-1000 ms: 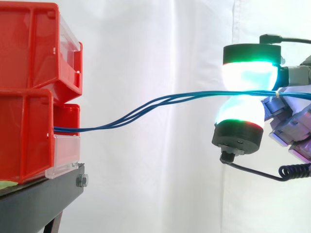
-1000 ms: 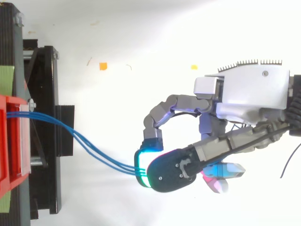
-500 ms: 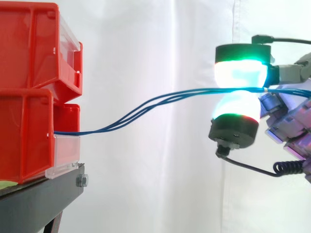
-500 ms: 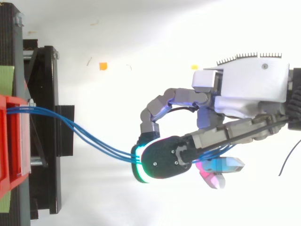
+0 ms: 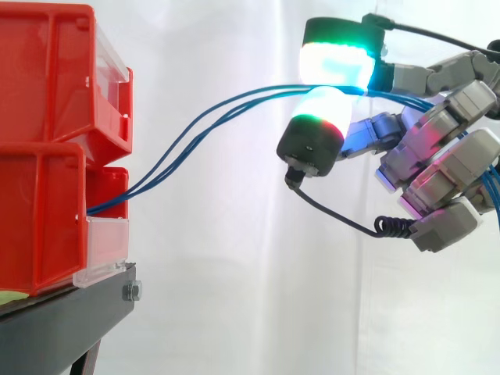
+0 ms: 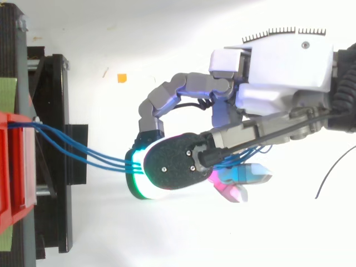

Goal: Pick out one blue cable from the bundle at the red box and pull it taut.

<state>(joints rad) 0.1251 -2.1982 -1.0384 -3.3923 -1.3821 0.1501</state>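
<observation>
Three blue cables (image 5: 168,152) come out of the front of the lower red bin (image 5: 39,219) and climb to the right in a loose curve. My hand (image 5: 437,156) sits up high to the right of the bins, shut on all three cables. They are pinched between two glowing fingertips (image 5: 337,62), white with green rims, one above the other. In the top view the cables (image 6: 105,160) run side by side from the red bin (image 6: 11,167) into the pinch, and the hand (image 6: 283,55) reaches in from the right. Behind the pinch the cables trail back under the fingers.
A second red bin (image 5: 55,70) is stacked on the lower one, both on a black stand (image 5: 70,320) at the left. A white curtain (image 5: 234,273) hangs behind. An orange scrap (image 6: 122,78) lies on the white floor.
My hand has risen and moved left toward the bins, still pinching the cables. The cables now climb more steeply from the bin and bow more.
</observation>
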